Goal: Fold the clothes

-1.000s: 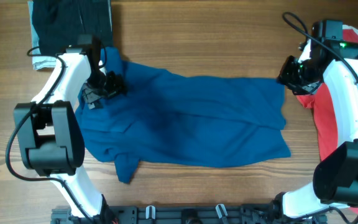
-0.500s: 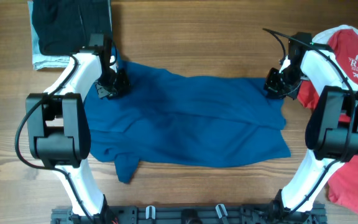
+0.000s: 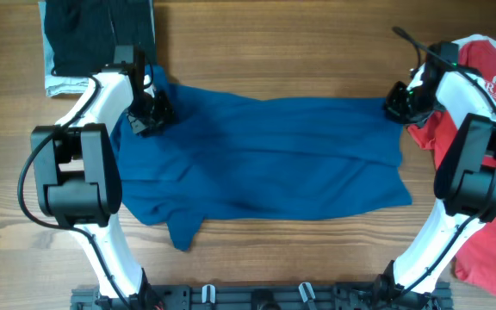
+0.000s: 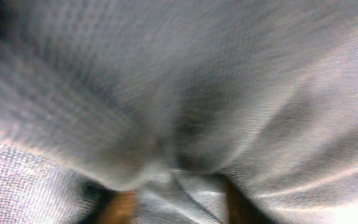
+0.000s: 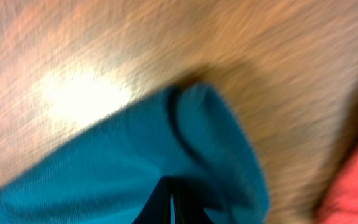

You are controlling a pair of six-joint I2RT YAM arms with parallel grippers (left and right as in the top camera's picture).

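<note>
The dark blue shirt (image 3: 265, 164) lies spread across the middle of the table, stretched between my two grippers. My left gripper (image 3: 149, 116) is partly open on its upper left part. In the left wrist view, blurred cloth (image 4: 179, 93) fills the frame and bunches between the fingers (image 4: 176, 202). My right gripper (image 3: 399, 103) is shut on the shirt's upper right corner. In the right wrist view, a fold of blue cloth (image 5: 104, 162) wraps the closed fingertips (image 5: 171, 193). The red T-shirt with white lettering (image 3: 489, 129) lies at the right edge, under my right arm.
A dark folded garment (image 3: 97, 34) lies at the back left on a pale one (image 3: 58, 83). Bare wood table (image 3: 274, 52) shows behind and in front of the shirt. A rail (image 3: 257, 297) runs along the front edge.
My right gripper moved right and back with the shirt's corner, pulling the shirt flatter and its right edge further right. The left gripper shifted slightly back, still on the cloth.
</note>
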